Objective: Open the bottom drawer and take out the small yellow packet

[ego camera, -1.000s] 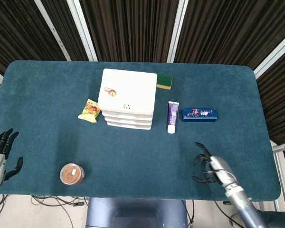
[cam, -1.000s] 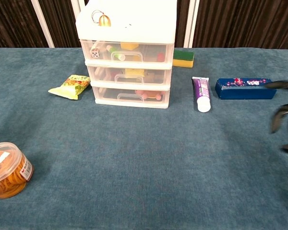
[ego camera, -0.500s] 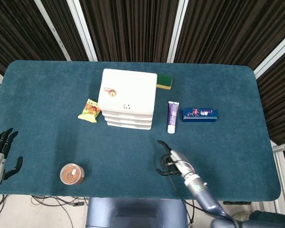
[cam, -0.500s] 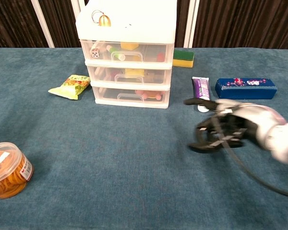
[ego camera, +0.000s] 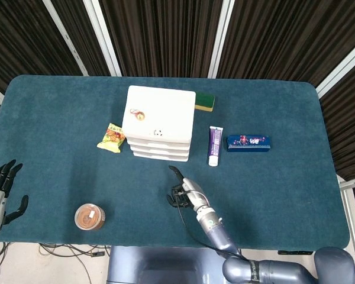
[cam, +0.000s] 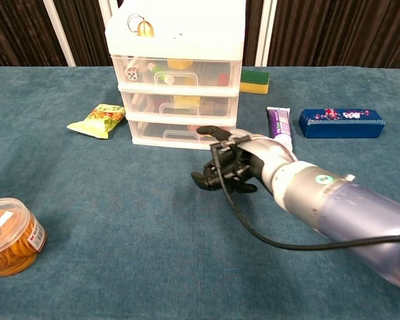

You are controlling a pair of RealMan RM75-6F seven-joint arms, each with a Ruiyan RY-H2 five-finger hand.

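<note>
Overhead, the right hand (ego camera: 181, 190) hovers at 5 o'clock from the closed bottom drawer (ego camera: 161, 156), fingers spread, holding nothing; the left hand (ego camera: 0, 190) hovers open at the table's (ego camera: 272, 189) 8 o'clock edge. From the chest, the right hand (cam: 230, 167) is just before the bottom drawer (cam: 181, 134); which item is the yellow packet, I cannot tell.

The drawer unit (cam: 177, 73) is cut off by the chest view's top edge. Contents behind its clear fronts are too small to identify, and the head view hides them. The orange tub (cam: 10, 235) and the left hand (ego camera: 0, 192) are clipped by left edges. The right hand (cam: 230, 165) overlaps the bottom drawer (cam: 182, 133).
</note>
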